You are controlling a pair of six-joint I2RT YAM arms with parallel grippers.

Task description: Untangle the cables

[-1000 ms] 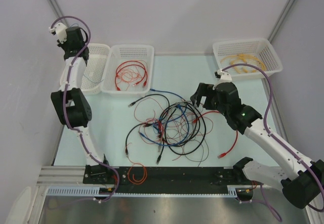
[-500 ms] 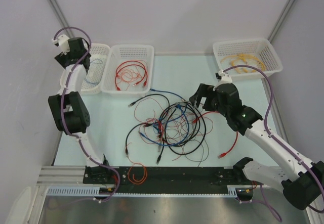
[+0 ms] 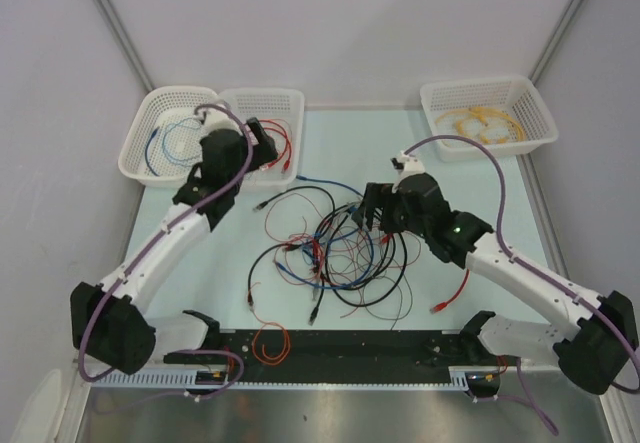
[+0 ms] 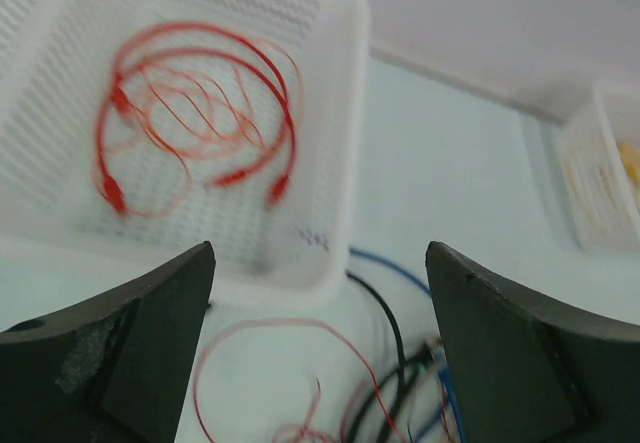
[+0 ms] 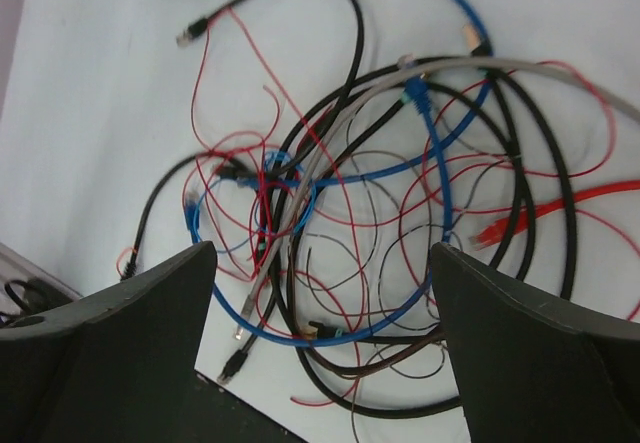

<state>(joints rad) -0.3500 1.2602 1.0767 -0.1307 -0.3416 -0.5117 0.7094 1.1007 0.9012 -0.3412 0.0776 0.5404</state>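
Cables (image 3: 335,243) in black, blue and red lie looped together at the middle of the table (image 3: 340,143), not yet separated. Three baskets (image 3: 262,94) along its far edge already hold red, blue and yellow ones. Left hand (image 4: 318,253) and right hand (image 5: 320,251): both spread, empty.

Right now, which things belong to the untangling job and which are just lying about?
Job: tangled cables; likely sorting bins: blue-cable basket, red-cable basket, yellow-cable basket.
Lying about: red wire loop on the front rail.
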